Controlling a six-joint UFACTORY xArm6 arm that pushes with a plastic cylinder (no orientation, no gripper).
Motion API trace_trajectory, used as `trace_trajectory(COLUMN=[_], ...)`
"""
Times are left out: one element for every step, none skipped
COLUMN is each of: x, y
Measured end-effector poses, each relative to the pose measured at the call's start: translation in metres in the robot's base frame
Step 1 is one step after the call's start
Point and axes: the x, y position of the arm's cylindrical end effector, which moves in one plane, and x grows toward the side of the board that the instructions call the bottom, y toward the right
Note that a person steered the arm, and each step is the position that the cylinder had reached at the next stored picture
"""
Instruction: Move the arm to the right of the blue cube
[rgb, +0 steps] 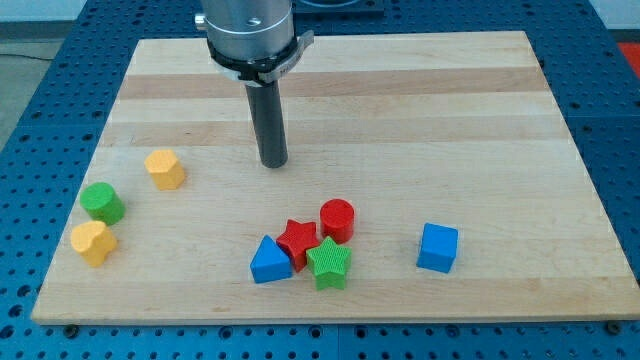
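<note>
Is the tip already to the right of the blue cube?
No, my tip stands well toward the view's left and top of the blue cube.

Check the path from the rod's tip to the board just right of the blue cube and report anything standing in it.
Only the blue cube blocks it. My tip sits toward the view's top-left of the blue cube. The red cylinder and its cluster lie below that diagonal, though the cube itself must be skirted.

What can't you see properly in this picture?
- Arm: its upper part is cut off by the view's top edge.
- Red star: partly covered by the blue triangle and green star in front.
- Blue cube: its far sides face away.
- My tip shows fully, up-left of the cube.
</note>
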Motion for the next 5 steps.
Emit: trace_trajectory(x=[0.001,0.002,-0.001,-0.033,0.002], y=[0.000,0.000,0.019,0.097,0.203])
